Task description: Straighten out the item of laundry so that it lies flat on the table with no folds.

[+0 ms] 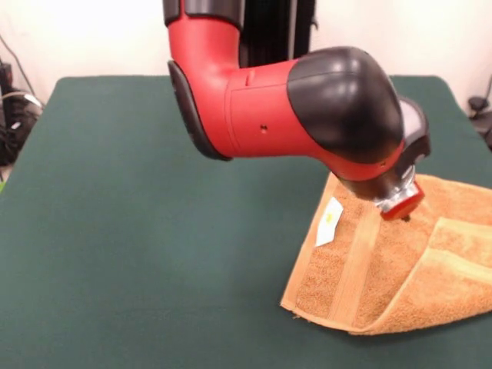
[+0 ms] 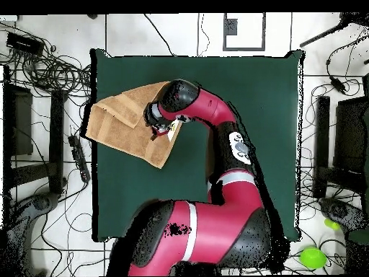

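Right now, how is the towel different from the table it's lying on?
The towel is tan-orange and small; the table is dark green and far larger. The towel is partly folded, one corner doubled over near the front, while the table's cloth lies smooth and flat. The towel also hangs slightly past the table's edge in the overhead view. Both are cloth-covered and rectangular.

The tan-orange terry towel (image 1: 384,269) lies at the four o'clock part of the dark green table (image 1: 138,215) in the front view, one corner doubled over on itself, a woven band and white tag showing.
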Action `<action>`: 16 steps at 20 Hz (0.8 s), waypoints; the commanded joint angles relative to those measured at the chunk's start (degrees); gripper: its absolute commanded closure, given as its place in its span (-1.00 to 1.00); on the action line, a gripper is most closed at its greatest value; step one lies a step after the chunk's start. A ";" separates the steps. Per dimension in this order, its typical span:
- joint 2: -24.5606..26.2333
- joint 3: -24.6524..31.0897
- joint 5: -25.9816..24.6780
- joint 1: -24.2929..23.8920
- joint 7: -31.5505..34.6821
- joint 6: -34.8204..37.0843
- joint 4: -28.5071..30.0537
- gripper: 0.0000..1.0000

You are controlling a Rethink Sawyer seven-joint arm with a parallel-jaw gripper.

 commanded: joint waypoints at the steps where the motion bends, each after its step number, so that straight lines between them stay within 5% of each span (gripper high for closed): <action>1: 9.00 -2.57 -6.73 4.12 1.59 9.06 -4.11 -1.00; 8: 15.71 -8.00 -17.16 6.78 -5.47 10.61 -14.67 -1.00; 16: 18.92 -14.21 -25.84 10.71 -6.44 16.48 -23.49 -1.00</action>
